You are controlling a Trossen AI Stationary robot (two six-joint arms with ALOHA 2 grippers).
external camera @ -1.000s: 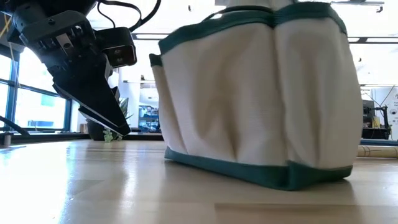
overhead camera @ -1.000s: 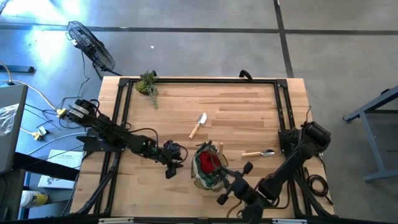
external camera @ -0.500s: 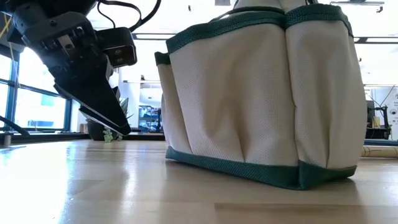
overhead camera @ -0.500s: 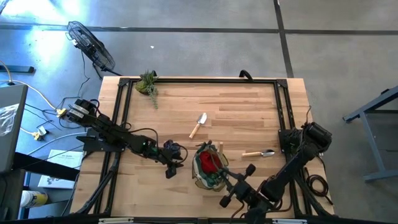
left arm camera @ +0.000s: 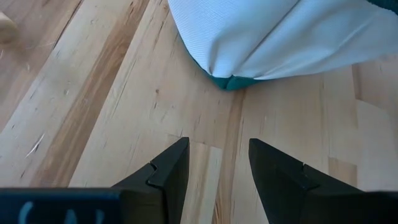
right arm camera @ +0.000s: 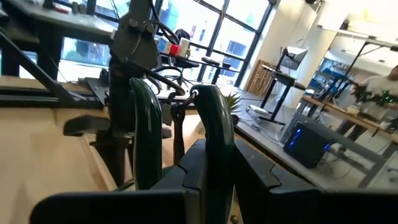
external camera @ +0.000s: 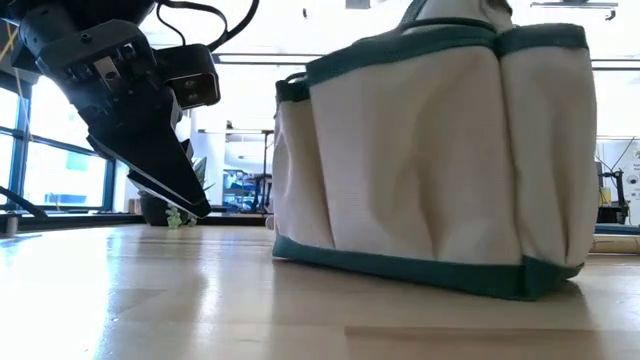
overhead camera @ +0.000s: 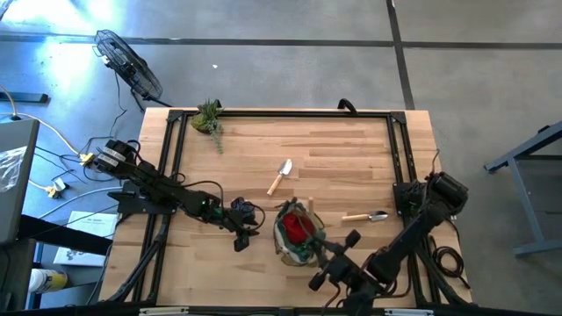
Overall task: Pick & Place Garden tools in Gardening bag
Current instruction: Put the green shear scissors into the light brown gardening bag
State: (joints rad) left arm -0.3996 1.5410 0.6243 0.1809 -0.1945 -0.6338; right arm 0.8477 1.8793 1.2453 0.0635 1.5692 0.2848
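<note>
The right gripper (overhead camera: 327, 257) is clamped narrow on a dark-green loop handle (right arm camera: 214, 127) of the gardening bag (overhead camera: 297, 232), and over the last second it has dragged the bag a little toward the table's right side (the red glove (overhead camera: 296, 226) rides inside). That probably brings the bag closer to the trowel (overhead camera: 366, 216) lying near the right arm, while the other trowel (overhead camera: 280, 176) waits mid-table. The right arm reaches in low from the front-right corner; the left gripper (overhead camera: 243, 230) hangs just left of the bag, fingers (left arm camera: 169, 174) parted and empty.
</note>
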